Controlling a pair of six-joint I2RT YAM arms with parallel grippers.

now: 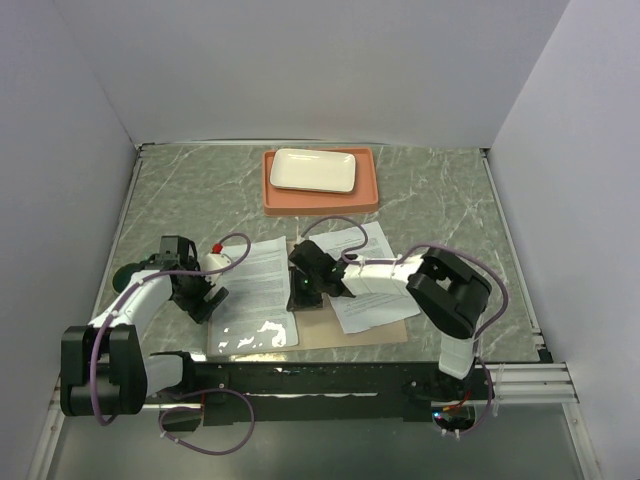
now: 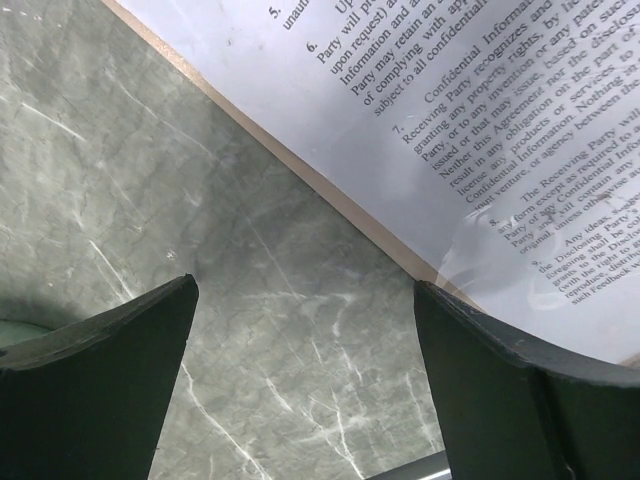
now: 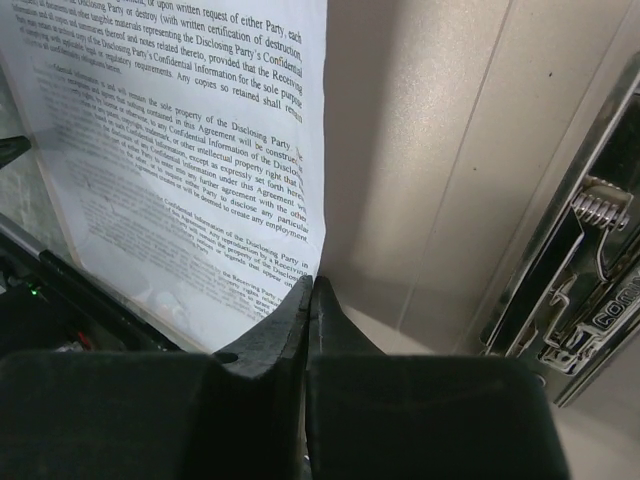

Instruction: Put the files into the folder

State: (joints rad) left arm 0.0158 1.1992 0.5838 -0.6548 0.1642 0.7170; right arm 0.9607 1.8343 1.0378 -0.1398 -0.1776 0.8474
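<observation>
right gripper: both black fingers pressed flat together with no gap between them. the tips meet right at the right edge of the left sheet; i cannot tell whether that edge is caught between them.
left sheet: white page dense with black print, lying on the left half of the folder, just left of the right gripper's tips.
folder: open and flat on the table's near middle, with bare tan board showing just right of the left sheet.
metal clip: shiny sprung clip on the folder's inside, right of the shut fingers and apart from them.
plastic pocket: glossy clear film with bright glare over the near part of the left sheet.
right sheet: second printed page, lying skewed over the folder's right part, its far end reaching past the folder. the right arm crosses above it.
left gripper: fingers spread wide with nothing between them, over bare table just left of the folder's left edge.
marble table: grey-green veined top carrying everything.
orange tray: at the far middle of the table, well apart from the folder.
white plate: rectangular, resting in the orange tray.
</observation>
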